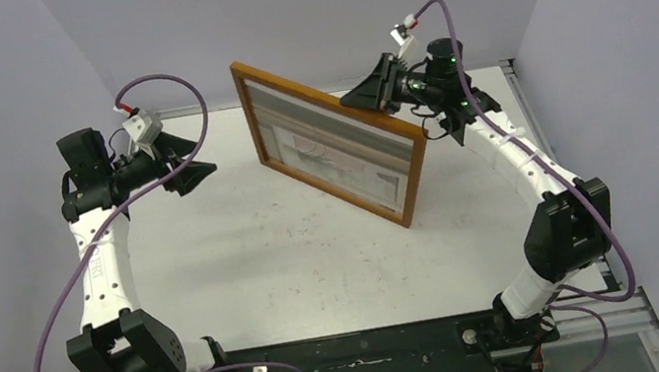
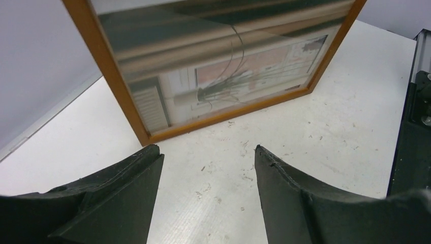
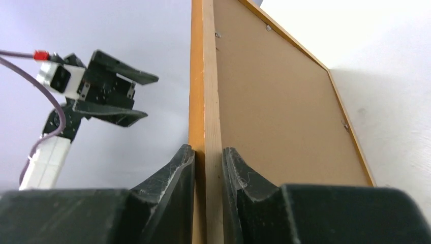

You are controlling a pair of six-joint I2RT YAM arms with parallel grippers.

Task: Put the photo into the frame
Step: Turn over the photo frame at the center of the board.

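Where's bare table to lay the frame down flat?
Bare table spreads between the standing frame and the arm bases, and left beneath the open left gripper. Crowded only behind the frame, where the right gripper clamps it.

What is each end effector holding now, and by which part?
The right end effector clamps the wooden picture frame by its upper edge; the left end effector is open, holding nothing.

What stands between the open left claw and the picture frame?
Nothing visible. Only a stretch of table lies between the left gripper and the frame, which stands on edge, pinched at its top rail by the right gripper.
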